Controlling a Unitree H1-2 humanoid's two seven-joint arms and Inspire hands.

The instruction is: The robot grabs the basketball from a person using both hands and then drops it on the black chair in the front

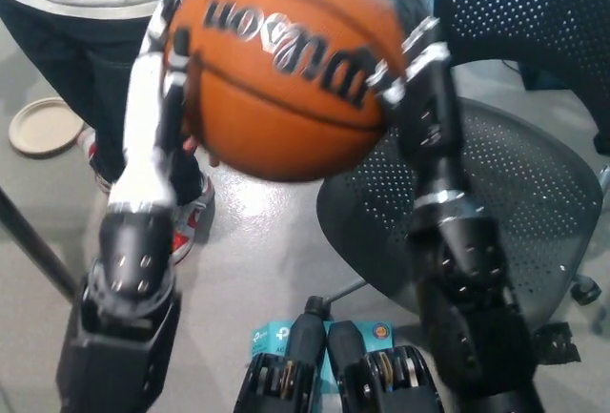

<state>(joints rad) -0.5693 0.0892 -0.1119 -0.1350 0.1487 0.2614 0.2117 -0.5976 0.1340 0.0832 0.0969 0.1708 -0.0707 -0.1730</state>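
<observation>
You are pinching the orange Wilson basketball (pixel 286 65) between the white left hand (pixel 157 113) and the black right hand (pixel 419 79), fingers pressing flat against its sides. It is hanging high, beside the black perforated office chair (pixel 496 203); its upside-down lettering is running slightly downward toward the right hand.

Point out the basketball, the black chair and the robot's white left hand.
basketball (pixel 286 70): head view, middle of its orange surface.
black chair (pixel 515 203): head view, perforated seat.
left hand (pixel 157 98): head view, white back of the hand beside the ball.
</observation>
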